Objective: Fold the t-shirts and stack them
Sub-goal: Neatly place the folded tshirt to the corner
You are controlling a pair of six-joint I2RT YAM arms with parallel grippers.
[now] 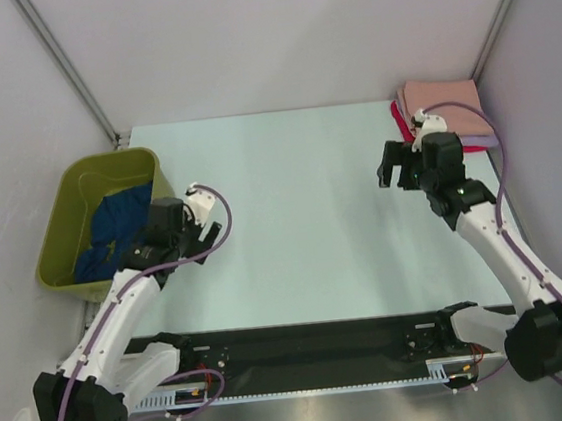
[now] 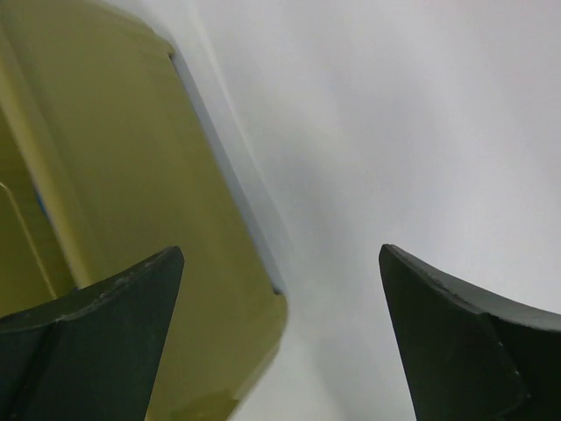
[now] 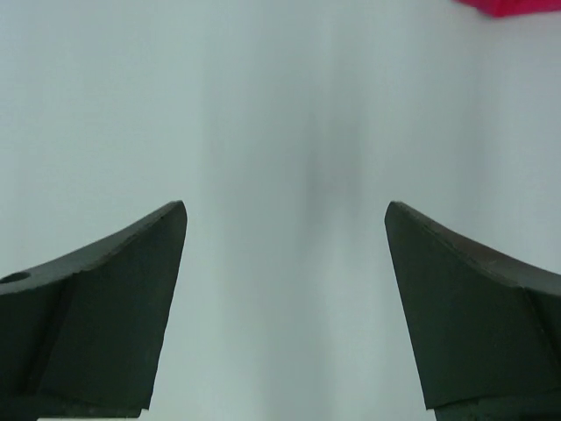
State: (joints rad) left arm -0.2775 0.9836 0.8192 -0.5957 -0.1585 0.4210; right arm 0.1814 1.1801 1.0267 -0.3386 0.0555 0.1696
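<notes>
A folded stack of t-shirts lies at the table's far right corner. The salmon-pink one (image 1: pixel 441 101) is on top, with a lavender edge (image 1: pixel 488 137) and a red edge (image 1: pixel 401 123) showing under it. A dark blue t-shirt (image 1: pixel 118 224) lies crumpled in the olive-green tub (image 1: pixel 72 182). My left gripper (image 1: pixel 160 223) (image 2: pixel 280 254) hangs at the tub's right rim, open, with nothing between its fingers. My right gripper (image 1: pixel 393 164) (image 3: pixel 285 210) hovers open and empty over bare table just left of the stack. A corner of the red t-shirt (image 3: pixel 513 6) shows in the right wrist view.
The tub's outer wall (image 2: pixel 149 219) fills the left side of the left wrist view. Grey walls close in the table (image 1: pixel 290 199) at the back and on both sides. The arm bases stand on the black rail (image 1: pixel 306 354) at the near edge.
</notes>
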